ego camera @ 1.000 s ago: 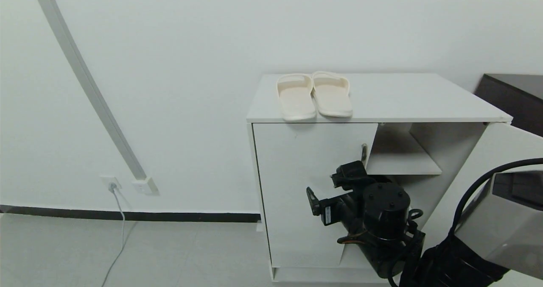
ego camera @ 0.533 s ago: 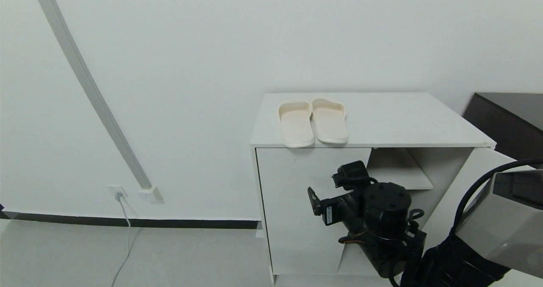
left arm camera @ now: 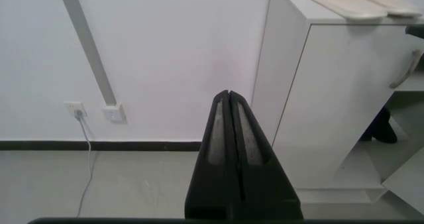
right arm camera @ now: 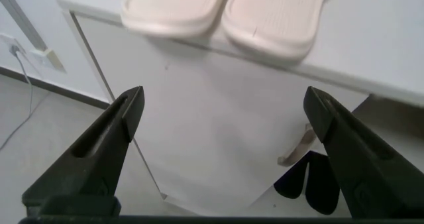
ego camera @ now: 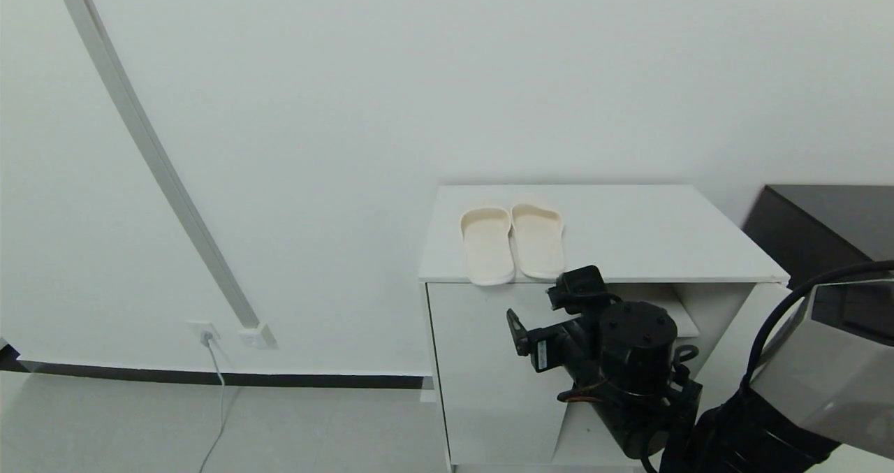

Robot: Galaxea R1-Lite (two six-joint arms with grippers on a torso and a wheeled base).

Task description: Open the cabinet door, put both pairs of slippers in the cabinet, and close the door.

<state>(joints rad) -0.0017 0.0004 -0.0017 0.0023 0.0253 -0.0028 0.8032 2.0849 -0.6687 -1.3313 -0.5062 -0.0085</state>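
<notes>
Head, right arm [ego camera: 628, 361]: raised before cabinet [ego camera: 628, 228] front, just under its top's front edge.
Head, cream slippers [ego camera: 512, 242]: side by side, front-left edge of cabinet top.
Left wrist, left gripper [left arm camera: 228, 99]: jaws pressed together, beside cabinet's left side.
Right wrist, right gripper [right arm camera: 225, 138]: jaws spread wide, facing shut left door [right arm camera: 212, 118].
Right wrist, cabinet inside: dark slippers [right arm camera: 311, 181] low in the open half.

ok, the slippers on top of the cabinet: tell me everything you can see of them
The slippers are one cream pair of moulded slides, foam or rubber by the look. Each has a wide band over the toe end and a finely textured footbed. They lie soles down, side by side and touching, on the left part of the cabinet top, with the heels slightly overhanging its front edge. Nothing else touches them.
</notes>
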